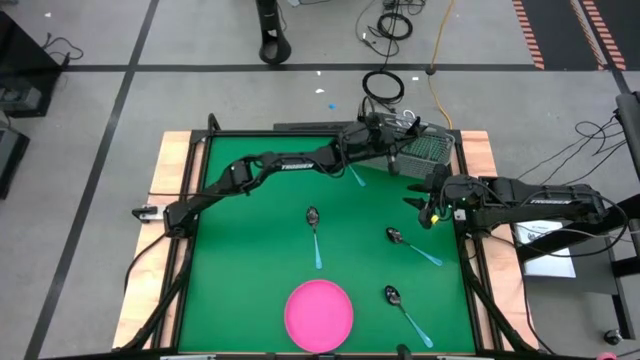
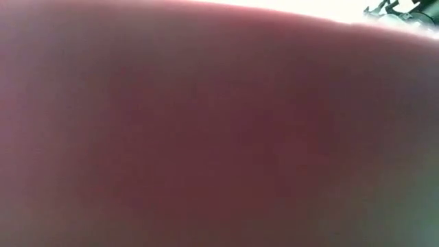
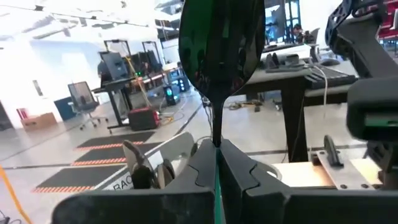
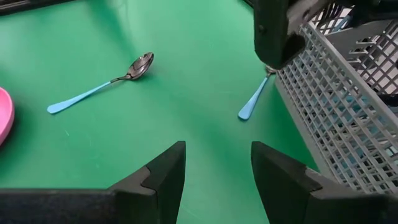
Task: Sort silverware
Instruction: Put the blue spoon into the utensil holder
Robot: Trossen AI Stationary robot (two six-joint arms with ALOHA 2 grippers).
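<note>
My left gripper (image 1: pixel 374 149) (image 3: pixel 216 147) reaches across to the far right, beside the grey mesh basket (image 1: pixel 426 151) (image 4: pixel 348 93), and is shut on a spoon (image 1: pixel 355 175). The spoon's dark bowl (image 3: pixel 217 50) stands above the fingers. Its light-blue handle (image 4: pixel 252 102) slants down toward the green mat. My right gripper (image 1: pixel 421 205) (image 4: pixel 217 163) is open, above the mat just near of the basket, and touches nothing. Four more spoons (image 1: pixel 314 235) (image 1: pixel 412 245) (image 1: pixel 405 312) lie flat on the mat; two of them (image 4: pixel 99 87) show in the right wrist view. My left gripper pinches the spoon between its two fingers at the thin neck (image 3: pixel 216 132) just below the bowl. The fingers come in about level, across the spoon. The spoon stands nearly upright, bowl up, its handle hanging below the fingers; whether the handle's end (image 4: pixel 244 114) touches the mat I cannot tell.
The round pink plate (image 1: pixel 319 315) sits at the mat's near edge and fills the low view (image 2: pixel 206 137). The mat (image 1: pixel 250 250) is bare on its left half. A wooden border (image 1: pixel 172 160) frames it. Cables and a paper sheet (image 1: pixel 545 240) lie beyond the right edge.
</note>
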